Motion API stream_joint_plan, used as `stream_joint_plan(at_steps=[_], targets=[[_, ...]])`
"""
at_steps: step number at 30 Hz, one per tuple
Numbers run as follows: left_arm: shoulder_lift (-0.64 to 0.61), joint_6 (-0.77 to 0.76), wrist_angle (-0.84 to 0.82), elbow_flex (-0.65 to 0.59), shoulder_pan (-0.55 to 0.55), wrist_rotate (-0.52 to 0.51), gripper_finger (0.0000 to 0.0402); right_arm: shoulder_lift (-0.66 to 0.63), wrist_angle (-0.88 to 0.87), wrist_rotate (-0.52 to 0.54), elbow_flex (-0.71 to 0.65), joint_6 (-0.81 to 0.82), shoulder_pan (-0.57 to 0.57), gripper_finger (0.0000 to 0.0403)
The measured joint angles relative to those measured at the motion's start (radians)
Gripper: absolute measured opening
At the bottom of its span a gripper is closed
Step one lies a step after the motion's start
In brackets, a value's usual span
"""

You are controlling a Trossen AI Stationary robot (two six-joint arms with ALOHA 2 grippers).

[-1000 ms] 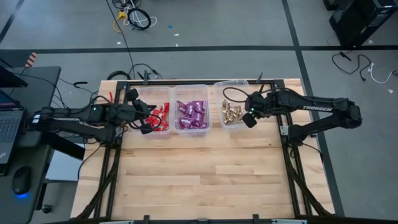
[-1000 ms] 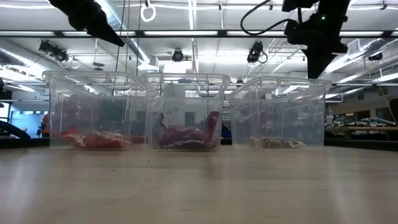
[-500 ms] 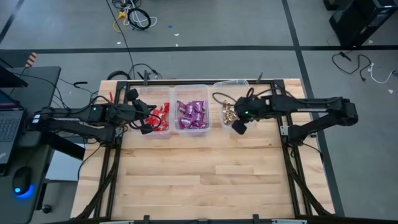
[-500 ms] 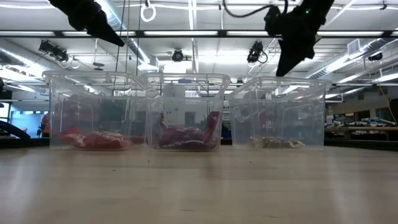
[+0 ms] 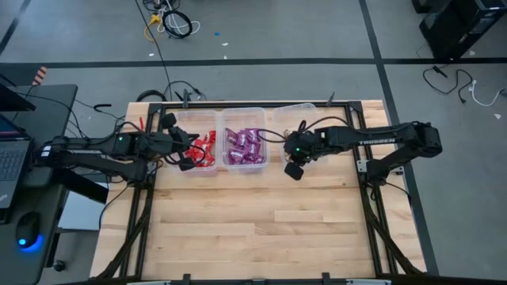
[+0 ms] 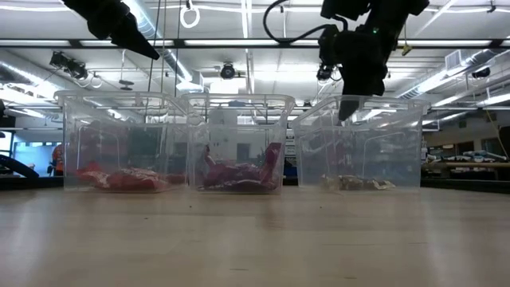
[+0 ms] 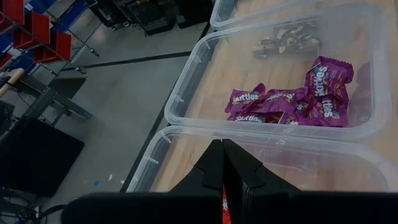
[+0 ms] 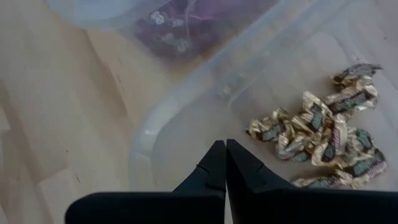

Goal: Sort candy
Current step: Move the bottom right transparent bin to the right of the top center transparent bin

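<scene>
Right claw (image 8: 224, 144) pressed together, empty — just above rim of clear plastic bin (image 8: 149, 134) beside small gold foil-wrapped candy (image 8: 323, 134). Risk — clipping the rim, tipping it.

I read "Skittles" on the purple packets (image 7: 292, 99) in the middle bin, and "TROSSEN" along the right arm (image 5: 372, 136). Nothing else is legible.
</scene>
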Motion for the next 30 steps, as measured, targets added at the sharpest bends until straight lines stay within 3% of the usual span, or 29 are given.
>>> stream_joint_plan(at_steps=[13,21,30], targets=[[0.000,0.000,0.000,0.000,0.000,0.000,0.0001,0.001,0.158,0.008,0.000,-0.005,-0.001,0.0000],[0.000,0.000,0.000,0.000,0.000,0.000,0.0001,0.001,0.167,0.044,0.000,0.004,-0.002,0.0000],[0.000,0.000,0.000,0.000,0.000,0.000,0.0001,-0.097,-0.045,0.169,0.140,0.042,0.036,0.0000]])
